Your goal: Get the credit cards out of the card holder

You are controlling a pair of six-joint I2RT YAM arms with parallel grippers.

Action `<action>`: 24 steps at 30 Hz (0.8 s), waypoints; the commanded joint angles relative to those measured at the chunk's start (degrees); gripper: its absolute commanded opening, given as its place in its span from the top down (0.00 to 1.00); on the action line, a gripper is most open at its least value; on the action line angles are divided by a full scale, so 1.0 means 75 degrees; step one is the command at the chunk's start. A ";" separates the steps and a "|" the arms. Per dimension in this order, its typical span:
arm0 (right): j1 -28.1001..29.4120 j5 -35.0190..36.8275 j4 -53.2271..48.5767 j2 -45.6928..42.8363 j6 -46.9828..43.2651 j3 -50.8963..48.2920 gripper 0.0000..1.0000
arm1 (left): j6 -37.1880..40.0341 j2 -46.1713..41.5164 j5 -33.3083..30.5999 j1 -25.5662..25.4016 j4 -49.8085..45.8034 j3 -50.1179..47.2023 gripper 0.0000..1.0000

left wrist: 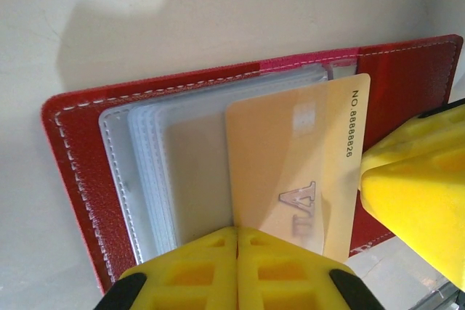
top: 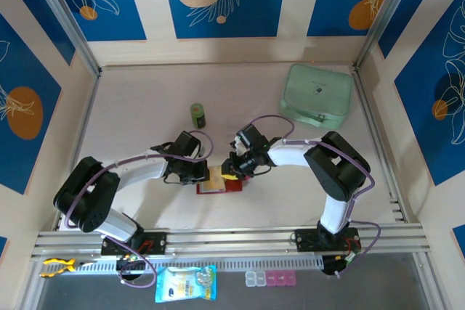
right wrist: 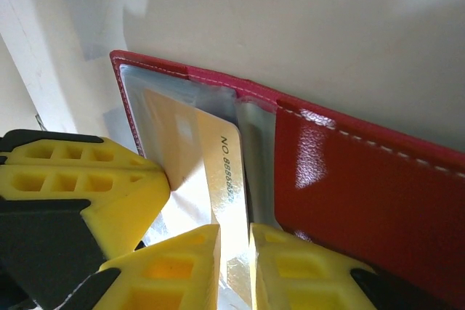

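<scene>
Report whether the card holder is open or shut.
Open. The card holder lies spread flat, red cover down, its clear sleeves exposed and a credit card sticking out from them.

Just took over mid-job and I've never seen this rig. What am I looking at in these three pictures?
Two robot arms, left arm and right arm, stand at the table's near edge. The wide picture looks down from above; each close-up comes from a wrist camera. On the table: an open red card holder, a mint-green pouch, a small green cylinder. The left pincer is shut, tips at the holder's clear sleeves. The right pincer's fingers straddle a tan credit card sticking out; whether they grip it, I cannot tell.
</scene>
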 commanded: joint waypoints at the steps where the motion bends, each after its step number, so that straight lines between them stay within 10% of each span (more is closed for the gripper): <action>1: 0.0007 -0.0426 0.0306 0.0118 0.0132 -0.0099 0.82 | 0.0110 0.0178 -0.0135 -0.0060 -0.0143 -0.0111 0.92; 24: 0.0077 -0.0395 0.0239 0.0155 0.0089 -0.0022 0.84 | 0.0072 0.0162 -0.0109 -0.0058 -0.0119 -0.0122 0.92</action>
